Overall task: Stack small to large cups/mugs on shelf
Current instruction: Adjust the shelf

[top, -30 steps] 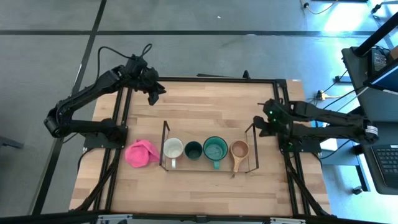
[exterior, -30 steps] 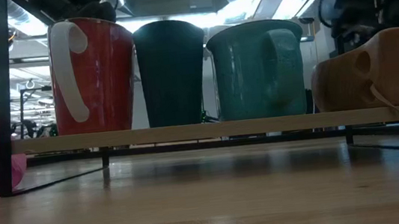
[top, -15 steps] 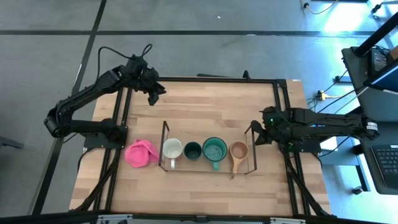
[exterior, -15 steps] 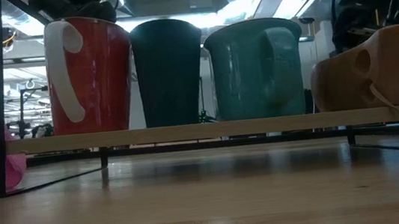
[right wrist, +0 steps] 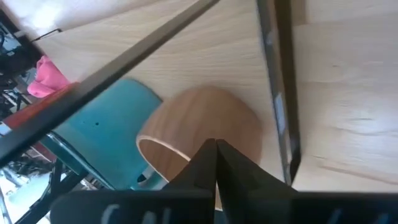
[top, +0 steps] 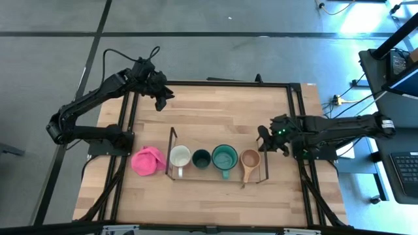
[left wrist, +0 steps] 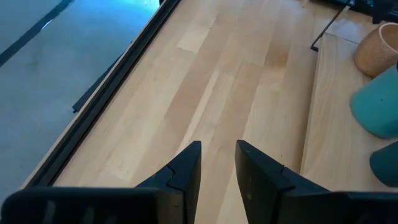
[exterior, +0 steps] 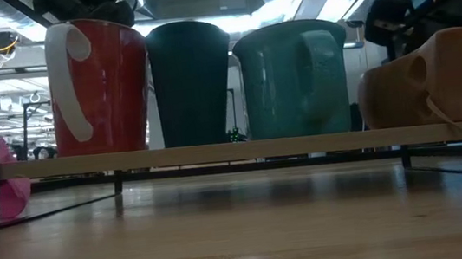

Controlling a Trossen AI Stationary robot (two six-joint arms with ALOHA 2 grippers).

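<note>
The black wire shelf (top: 171, 151) stands mid-table with a row of cups on its board: a white-rimmed mug with a red-brown side (top: 181, 156), a small dark green cup (top: 202, 158), a teal mug (top: 225, 156) and a tan wooden long-handled cup (top: 251, 158). All stand on their bases, as the low view shows (exterior: 100, 88). My right gripper (top: 263, 136) is shut at the far top of the shelf's right end frame (right wrist: 277, 93), just above the wooden cup (right wrist: 205, 121). My left gripper (left wrist: 217, 165) hangs open over the bare far-left table (top: 163, 99). My right gripper comes slanting down from the table's right with shut fingers (right wrist: 214, 155), beside the right end frame's upper wire (top: 266, 145). The arm hides the place of contact from above. I cannot tell whether the fingers touch the wire, the wooden cup's wall, or neither.
A pink lumpy cloth (top: 148, 161) lies on the table just left of the shelf's left end frame. A black metal frame (top: 295, 117) edges the wooden table. Bare wood stretches along the far side (top: 222, 108) and the near side (top: 215, 199).
My right gripper has swung from the table's right edge toward the shelf's right end, rolling at the wrist, staying shut. The shelf with its cups has shifted slightly toward the table's left; its left end frame has moved most.
</note>
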